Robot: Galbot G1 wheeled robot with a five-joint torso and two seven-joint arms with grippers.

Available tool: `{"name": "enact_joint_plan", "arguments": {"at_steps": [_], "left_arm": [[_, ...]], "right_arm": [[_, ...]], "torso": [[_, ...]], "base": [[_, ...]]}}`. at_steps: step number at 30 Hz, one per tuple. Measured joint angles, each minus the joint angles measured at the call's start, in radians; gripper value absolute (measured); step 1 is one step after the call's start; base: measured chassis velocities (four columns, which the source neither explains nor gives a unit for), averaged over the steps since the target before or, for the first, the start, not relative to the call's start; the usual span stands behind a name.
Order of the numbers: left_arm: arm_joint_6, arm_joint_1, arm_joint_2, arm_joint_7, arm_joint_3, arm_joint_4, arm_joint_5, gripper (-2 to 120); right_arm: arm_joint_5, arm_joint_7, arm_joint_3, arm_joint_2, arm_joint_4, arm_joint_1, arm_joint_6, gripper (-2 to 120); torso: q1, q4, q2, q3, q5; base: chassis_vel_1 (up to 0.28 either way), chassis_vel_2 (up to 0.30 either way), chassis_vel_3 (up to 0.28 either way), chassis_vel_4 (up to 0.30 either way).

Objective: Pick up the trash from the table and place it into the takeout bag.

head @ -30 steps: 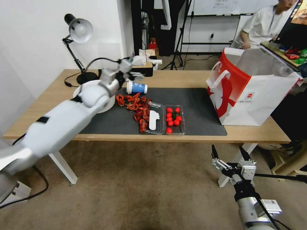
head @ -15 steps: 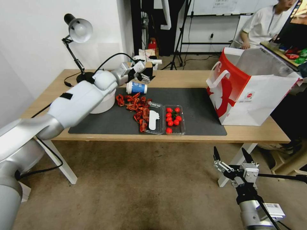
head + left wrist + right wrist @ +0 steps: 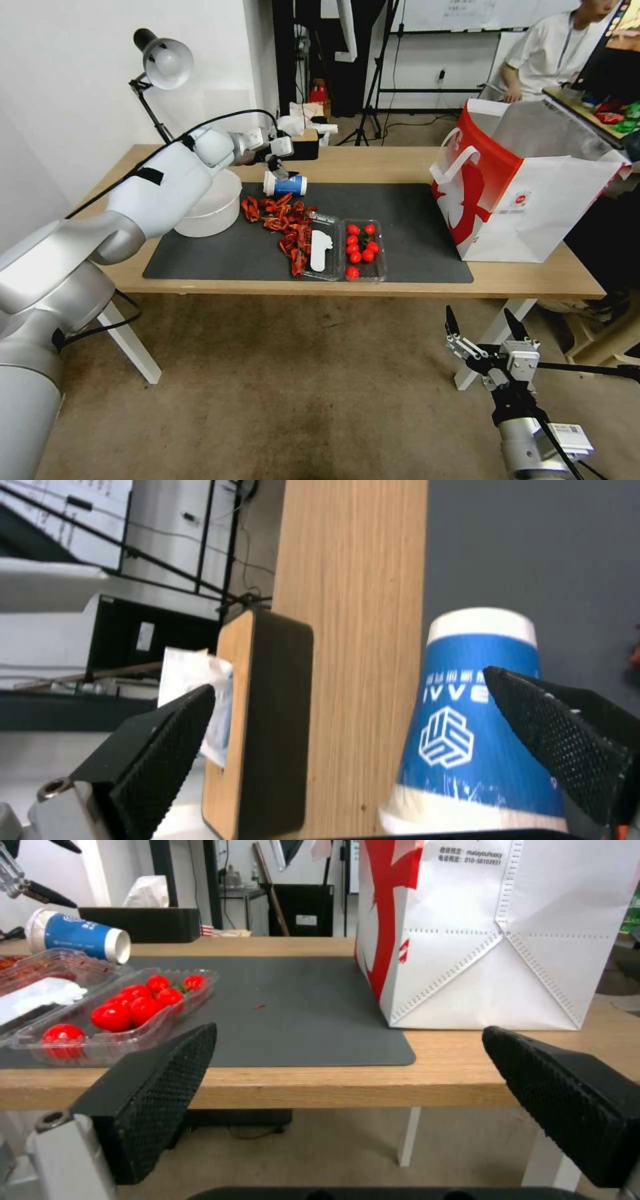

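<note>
Blue-labelled and white, the paper cup (image 3: 285, 184) lies on its side at the far edge of the dark grey mat (image 3: 407, 220), its base facing the takeout bag (image 3: 527, 193). The left gripper (image 3: 277, 162) hovers just above it with textured black fingers (image 3: 560, 735) spread wide, one over the cup, the other out over bare light-wood table (image 3: 373, 163) beside a black, wood-topped box (image 3: 267, 720). Just in front of the cup sprawls a pile of red scraps (image 3: 283, 220), then two clear plastic trays, one holding glossy cherry tomatoes (image 3: 360, 247). A white round bowl (image 3: 210, 207) sits by the left arm. The bag stands upright at the mat's right end, foil-lined. The right gripper (image 3: 483, 323) hangs just above table height, jaws apart.
</note>
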Motion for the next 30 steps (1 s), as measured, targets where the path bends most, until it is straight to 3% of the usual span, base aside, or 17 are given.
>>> {"name": "enact_joint_plan", "arguments": {"at_steps": [3, 5, 7, 8, 21, 30], "left_arm": [[-0.002, -0.004, -0.006, 0.015, 0.005, 0.0, 0.002, 100], [-0.007, -0.006, -0.013, 0.071, 0.01, 0.005, -0.001, 100], [-0.007, -0.006, -0.014, 0.078, 0.009, 0.005, -0.001, 100], [-0.008, -0.006, -0.022, 0.118, 0.006, 0.016, -0.005, 100], [-0.018, -0.02, -0.087, 0.14, -0.007, 0.128, 0.098, 100], [-0.025, -0.018, -0.089, 0.149, 0.0, 0.14, 0.12, 100]], "right_arm": [[0.0, 0.0, 0.0, 0.0, -0.001, 0.002, 0.0, 100], [0.0, 0.001, 0.0, 0.0, -0.003, 0.005, 0.0, 100], [0.0, 0.001, 0.0, 0.0, -0.003, 0.005, 0.0, 100], [0.0, 0.001, 0.0, 0.001, -0.003, 0.005, 0.0, 100], [-0.002, 0.001, -0.006, 0.005, -0.005, 0.002, 0.004, 100], [-0.002, 0.001, -0.004, -0.002, -0.004, -0.003, 0.004, 100]], "torso": [[0.0, -0.0002, 0.0, 0.0, 0.0001], [0.0, 0.0, 0.0, 0.0, 0.0], [0.0, 0.0001, 0.0, 0.0, 0.0], [0.0, 0.0001, 0.0, 0.0, -0.0001], [0.0, 0.0001, 0.0, 0.0, -0.0001], [0.0, 0.0002, 0.0, 0.0, -0.0001]], "base": [[0.0, 0.0, 0.0, 0.0], [0.0, 0.0, 0.0, 0.0], [0.0, 0.0, 0.0, 0.0], [0.0, 0.0, 0.0, 0.0], [0.0, 0.0, 0.0, 0.0], [0.0, 0.0, 0.0, 0.0]]}}
